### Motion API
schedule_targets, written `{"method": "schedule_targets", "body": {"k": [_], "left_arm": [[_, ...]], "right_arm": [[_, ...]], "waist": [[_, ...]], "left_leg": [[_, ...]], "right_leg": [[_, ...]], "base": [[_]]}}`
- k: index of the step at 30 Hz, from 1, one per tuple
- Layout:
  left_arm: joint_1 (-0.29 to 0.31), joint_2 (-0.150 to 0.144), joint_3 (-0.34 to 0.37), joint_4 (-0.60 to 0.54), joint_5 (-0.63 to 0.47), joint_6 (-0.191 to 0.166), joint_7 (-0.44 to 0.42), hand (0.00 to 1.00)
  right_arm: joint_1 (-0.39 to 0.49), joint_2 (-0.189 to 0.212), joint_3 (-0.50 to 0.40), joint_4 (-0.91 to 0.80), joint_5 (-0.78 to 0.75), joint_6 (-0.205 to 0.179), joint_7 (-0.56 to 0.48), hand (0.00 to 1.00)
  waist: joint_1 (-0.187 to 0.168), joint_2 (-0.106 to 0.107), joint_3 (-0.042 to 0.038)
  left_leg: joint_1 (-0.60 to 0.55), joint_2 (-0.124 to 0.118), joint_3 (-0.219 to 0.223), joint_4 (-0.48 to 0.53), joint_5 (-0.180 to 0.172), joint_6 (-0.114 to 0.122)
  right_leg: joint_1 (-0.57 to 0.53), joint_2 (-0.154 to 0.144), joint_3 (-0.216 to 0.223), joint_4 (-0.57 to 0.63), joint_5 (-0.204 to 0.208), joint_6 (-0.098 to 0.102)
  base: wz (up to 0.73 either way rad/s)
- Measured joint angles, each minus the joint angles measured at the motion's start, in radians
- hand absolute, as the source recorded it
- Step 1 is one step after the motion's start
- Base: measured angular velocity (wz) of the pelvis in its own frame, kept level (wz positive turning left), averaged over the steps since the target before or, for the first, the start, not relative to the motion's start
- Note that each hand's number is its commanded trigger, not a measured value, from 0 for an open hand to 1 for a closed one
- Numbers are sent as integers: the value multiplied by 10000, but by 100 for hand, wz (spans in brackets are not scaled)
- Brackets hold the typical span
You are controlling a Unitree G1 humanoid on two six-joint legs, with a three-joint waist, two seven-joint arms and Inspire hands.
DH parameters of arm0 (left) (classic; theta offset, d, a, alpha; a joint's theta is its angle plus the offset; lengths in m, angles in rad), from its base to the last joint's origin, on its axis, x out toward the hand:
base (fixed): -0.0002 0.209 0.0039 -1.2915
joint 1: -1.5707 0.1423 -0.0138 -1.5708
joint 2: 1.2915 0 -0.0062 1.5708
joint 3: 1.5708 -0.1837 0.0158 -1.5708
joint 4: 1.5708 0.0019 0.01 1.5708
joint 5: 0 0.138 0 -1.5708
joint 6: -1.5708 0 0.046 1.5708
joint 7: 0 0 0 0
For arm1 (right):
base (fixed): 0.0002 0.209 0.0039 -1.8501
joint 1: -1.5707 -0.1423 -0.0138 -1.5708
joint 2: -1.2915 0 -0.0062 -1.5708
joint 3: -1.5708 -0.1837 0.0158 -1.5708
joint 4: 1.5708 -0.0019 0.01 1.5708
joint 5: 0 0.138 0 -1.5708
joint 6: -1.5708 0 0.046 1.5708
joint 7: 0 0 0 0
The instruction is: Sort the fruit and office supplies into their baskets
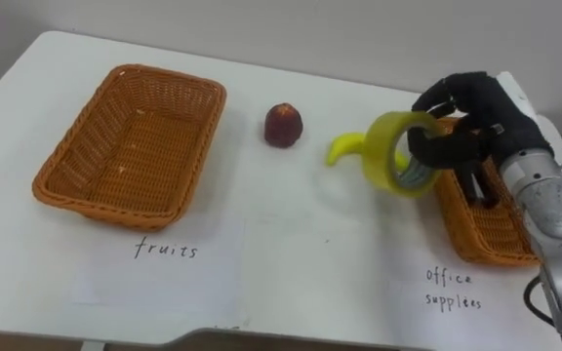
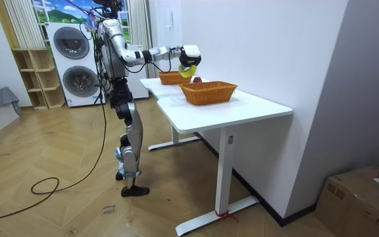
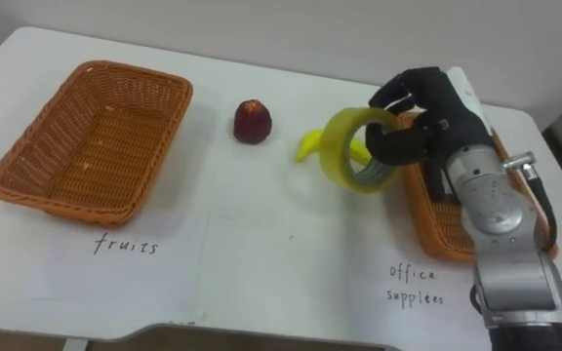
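My right hand (image 1: pixel 476 122) (image 3: pixel 427 112) is shut on a yellow roll of tape (image 1: pixel 398 153) (image 3: pixel 357 149), held above the table just left of the office supplies basket (image 1: pixel 481 224) (image 3: pixel 437 219). Behind the roll a yellow banana (image 1: pixel 344 146) (image 3: pixel 312 143) lies on the table, partly hidden. A dark red apple (image 1: pixel 283 125) (image 3: pixel 252 120) sits in the middle. The wicker fruits basket (image 1: pixel 130 141) (image 3: pixel 91 136) stands at the left with nothing in it. In the room view the robot stands at the table's long side with its right hand (image 2: pixel 189 56) and the tape (image 2: pixel 187 71) over the table.
Paper labels lie in front of each basket, one reading fruits (image 1: pixel 164 251), one reading office supplies (image 1: pixel 452 290). The white table (image 1: pixel 291 244) has bare room between the baskets. A wall runs behind the table; washing machines (image 2: pixel 74 62) stand behind the robot.
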Motion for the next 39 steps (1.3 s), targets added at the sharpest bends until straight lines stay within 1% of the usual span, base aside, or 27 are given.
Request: {"method": "schedule_targets", "body": {"k": [2,4,6,11,14,17,19,23,28,35,39], "left_arm": [[36,-51,190,-81,-2,-3,-13,0],[37,-47,297,-101,-10,-26,-33,0],[72,-41,382,-99,-14,-27,-57,0],[122,-45,536,-100,-15,-35,-235,0],[138,-50,620,-100,-11,-40,-234,0],[146,-47,745,-101,-14,-46,-224,0],[148,-52,777,-103,-11,-47,-221,0],[214,-80,853,-120,-14,-29,-201,0],[324,-85,855,-178,-44,3,-154,0],[361,-93,868,-200,-90,37,-5,0],[334,-102,869,-228,-95,36,23,0]], "right_arm": [[-16,-2,-224,146,1,-59,-36,100],[-17,-2,-485,382,6,-104,-176,100],[-17,-12,-765,648,3,-126,-428,100],[-12,-50,-1093,1040,-16,-127,-729,100],[-8,-67,-1102,1178,31,-127,-845,100],[14,-74,-1103,1440,69,-127,-951,100],[34,-75,-1103,1585,71,-127,-1001,100],[32,-81,-1107,1791,79,-127,-1095,100],[37,-86,-1113,1946,176,-113,-1099,100],[57,-89,-1166,1964,187,-87,-1123,100],[57,-166,-1231,1964,224,-86,-1144,100]], "waist": [[-129,15,-8],[-138,5,-16],[-222,0,-20],[-367,-4,-26],[-460,4,-47],[-479,16,-83],[-489,25,-90],[-501,61,-151],[-542,113,-138],[-763,99,-141],[-772,91,-145]], "left_leg": [[-29,1,-3,4,0,0],[-27,-1,2,7,1,1],[-31,-3,5,5,1,2],[-40,3,18,1,0,2],[-46,3,21,9,1,1],[-35,1,28,14,1,2],[-14,2,44,16,1,2],[16,6,38,17,1,2],[140,32,35,-27,0,2],[134,4,62,-27,0,2],[137,6,103,-38,0,2]], "right_leg": [[-25,-11,-40,14,0,0],[-22,-16,-53,20,0,0],[-23,-24,-73,18,0,0],[-41,-11,-72,16,0,1],[-102,-11,-48,18,0,0],[-100,-14,-37,24,0,0],[-82,-15,-20,23,0,0],[-49,-16,-28,22,0,0],[45,-18,-24,26,0,1],[25,-13,-11,39,0,1],[13,-8,3,37,0,1]], "base": [[0],[0],[0],[0],[-2],[-1],[0],[0],[0],[0],[0]]}}
